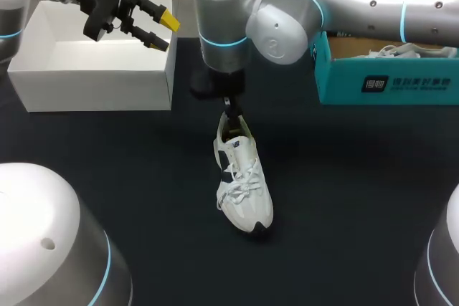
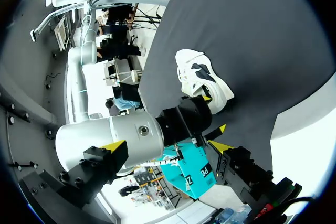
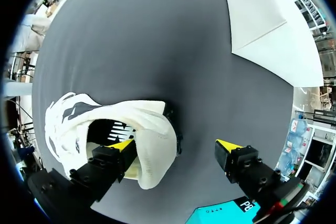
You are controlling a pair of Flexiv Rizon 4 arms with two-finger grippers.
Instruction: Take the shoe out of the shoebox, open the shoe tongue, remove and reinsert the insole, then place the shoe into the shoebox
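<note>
— Where is the shoe now?

— The shoe (image 1: 244,184) is out of the teal shoebox (image 1: 387,80). It stands on its sole in the middle of the dark table (image 1: 344,191), toe toward me and heel away. The shoebox is well apart, at my right side.

— And your right gripper?

— My right gripper (image 3: 176,148) is down at the heel with its fingers spread wide. One finger (image 3: 113,161) is inside the shoe opening. The other finger (image 3: 247,163) is outside, apart from the heel, over bare table. So it grasps nothing; the heel wall is only between them. I judge this position is for gripping the shoe by its heel wall, because the fingers are on either side of it.

— Can you see the insole?

— Not surely. My finger hides part of the inside.

— What does the left gripper do?

— My left gripper (image 1: 161,30) hangs above the white box (image 1: 93,69), fingers released and empty, away from the shoe. I think it is there so that it does not block the right arm. Probably it should come to hold the shoe steady, since a light shoe can slide when the fingers close.
</note>
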